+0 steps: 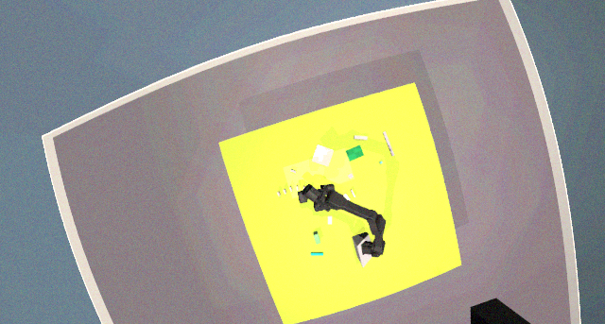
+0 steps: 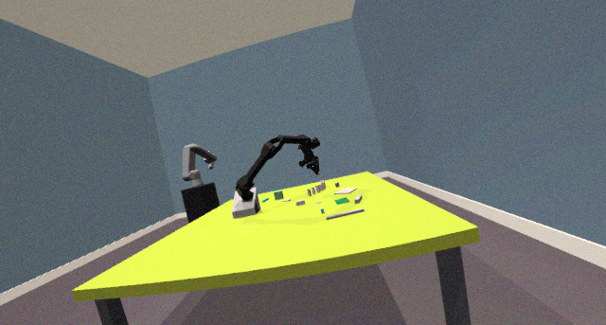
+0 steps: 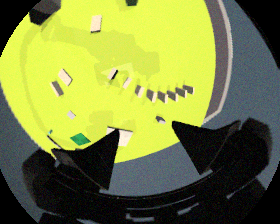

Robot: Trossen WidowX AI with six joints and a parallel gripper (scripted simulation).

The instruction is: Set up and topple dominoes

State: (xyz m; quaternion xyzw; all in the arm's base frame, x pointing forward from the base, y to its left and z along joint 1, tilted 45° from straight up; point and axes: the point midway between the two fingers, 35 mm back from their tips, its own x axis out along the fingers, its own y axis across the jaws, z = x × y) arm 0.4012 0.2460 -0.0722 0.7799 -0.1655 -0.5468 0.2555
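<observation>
A curved row of several white dominoes (image 1: 285, 191) (image 2: 318, 189) (image 3: 162, 97) stands on the table, best seen in the wrist view; the arm hides part of it in the top view. At the row's left end in the wrist view, one domino (image 3: 113, 74) is turned differently from the others. Farther left are two loose pale dominoes (image 3: 65, 77) (image 3: 57, 88), side by side. Another loose domino (image 1: 330, 220) (image 3: 95, 23) lies apart from them. My gripper (image 2: 316, 171) (image 3: 145, 128) is open and empty, pointing down high above the table near the row.
A white plate (image 1: 322, 155) (image 2: 346, 190) and a green square (image 1: 354, 153) (image 2: 342, 201) lie beyond the row. A small block (image 1: 293, 171) (image 3: 160, 120) sits close to it. A long bar (image 1: 388, 144) (image 2: 345, 214), a green box (image 1: 317, 239) (image 2: 278, 195) and a cyan bar (image 1: 317, 253) are farther off.
</observation>
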